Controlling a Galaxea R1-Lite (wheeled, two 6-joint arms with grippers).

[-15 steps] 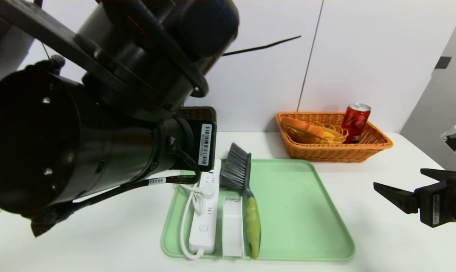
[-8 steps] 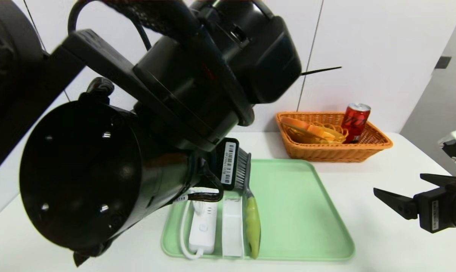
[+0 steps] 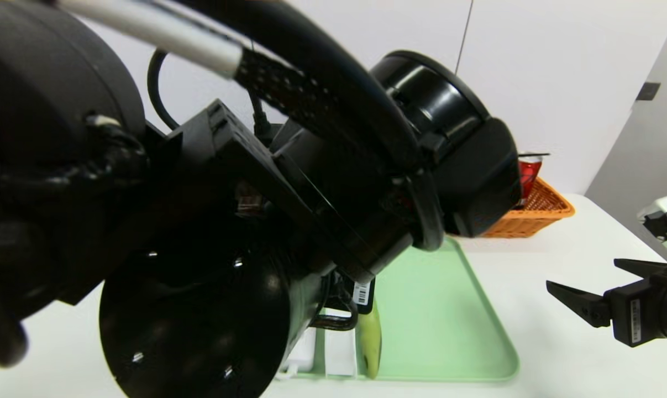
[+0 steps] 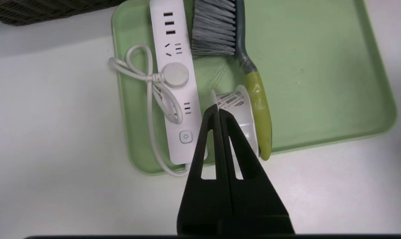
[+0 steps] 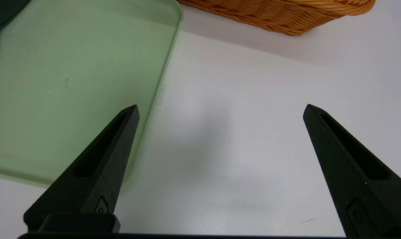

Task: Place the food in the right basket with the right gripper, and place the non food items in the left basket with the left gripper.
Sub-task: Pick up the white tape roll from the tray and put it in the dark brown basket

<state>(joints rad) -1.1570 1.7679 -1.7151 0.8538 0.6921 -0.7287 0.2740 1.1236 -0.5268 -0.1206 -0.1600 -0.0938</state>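
Observation:
On the green tray lie a white power strip with its coiled cable, a white tape roll and a grey brush with a yellow-green handle. My left gripper hangs shut and empty above the tray's near edge, its tip over the tape roll. The left arm fills most of the head view and hides most of the tray. The orange right basket holds a red can. My right gripper stands open and empty over the bare table right of the tray.
The dark woven left basket shows only as a corner beyond the tray. White table lies between the tray and the orange basket. A white wall stands behind the table.
My left arm has swung right and nearer over the tray, now covering the power strip, the brush and most of the orange basket in the head view. The right arm has barely moved.

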